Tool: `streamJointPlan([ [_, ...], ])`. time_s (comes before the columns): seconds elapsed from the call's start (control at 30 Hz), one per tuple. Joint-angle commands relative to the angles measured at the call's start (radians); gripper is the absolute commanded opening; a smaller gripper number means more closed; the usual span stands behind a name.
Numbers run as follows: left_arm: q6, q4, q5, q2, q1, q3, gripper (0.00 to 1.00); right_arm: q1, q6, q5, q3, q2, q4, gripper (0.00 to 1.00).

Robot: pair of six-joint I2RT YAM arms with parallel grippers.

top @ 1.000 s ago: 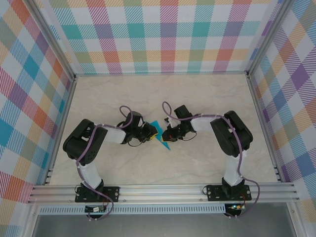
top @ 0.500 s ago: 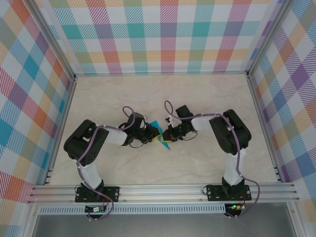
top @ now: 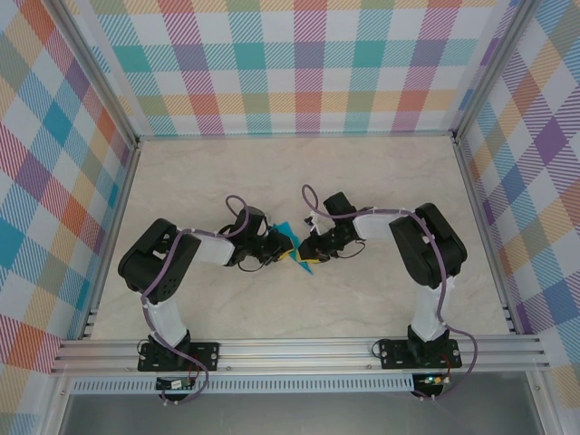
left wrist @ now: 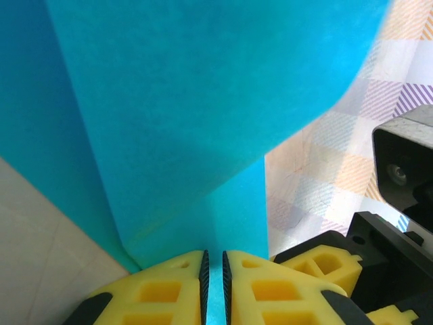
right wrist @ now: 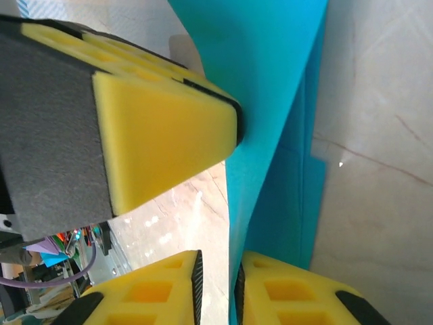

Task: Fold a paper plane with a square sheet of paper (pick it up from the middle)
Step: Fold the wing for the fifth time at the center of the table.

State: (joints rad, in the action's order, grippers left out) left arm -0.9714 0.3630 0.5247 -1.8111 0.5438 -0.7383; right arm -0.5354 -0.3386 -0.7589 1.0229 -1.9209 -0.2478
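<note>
The left gripper [left wrist: 214, 271] has its yellow foam jaws pressed almost together. They pinch the bottom edge of the teal-blue paper [left wrist: 203, 101], which rises out of the jaws as a tall, gently curved sheet. The right gripper [right wrist: 216, 288] faces it from the other side. Its jaws stand a narrow slit apart, and the paper runs through that slit along one jaw. Light shows in the slit beside the sheet, so this gripper appears loose rather than clamped.

The paper is near the middle of the table [top: 362, 172], held upright between the two grippers. It is already doubled along at least one crease, and a pointed end pokes toward the near edge of the table. Its lowest fold seems to rest on the table surface. Holding it on edge probably lets one gripper anchor the sheet while the other shifts along it for the next crease. The plane is partly shaped, not finished.

Both arms reach inward toward the middle of the table. The left arm [top: 181, 249] and the right arm [top: 417, 240] are each bent at the elbow, with forearms low and roughly level and wrists turned so the grippers meet nose to nose.
</note>
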Motion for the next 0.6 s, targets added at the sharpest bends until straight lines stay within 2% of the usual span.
streamJointPlan([
  [0.0, 0.025, -0.076, -0.054, -0.034, 0.013, -0.013, 0.16, 0.006, 0.05, 0.003, -0.01, 0.009, -0.056, 0.18],
  [0.17, 0.026, -0.088, -0.058, -0.032, 0.012, -0.018, 0.16, 0.006, 0.052, 0.045, -0.004, -0.031, -0.07, 0.11],
  [0.37, 0.027, -0.11, -0.069, -0.034, 0.013, -0.022, 0.16, 0.005, 0.046, 0.092, 0.014, -0.034, -0.1, 0.09],
  [0.57, 0.029, -0.134, -0.075, -0.039, 0.013, -0.032, 0.15, 0.004, 0.038, 0.125, 0.003, 0.079, -0.12, 0.25],
])
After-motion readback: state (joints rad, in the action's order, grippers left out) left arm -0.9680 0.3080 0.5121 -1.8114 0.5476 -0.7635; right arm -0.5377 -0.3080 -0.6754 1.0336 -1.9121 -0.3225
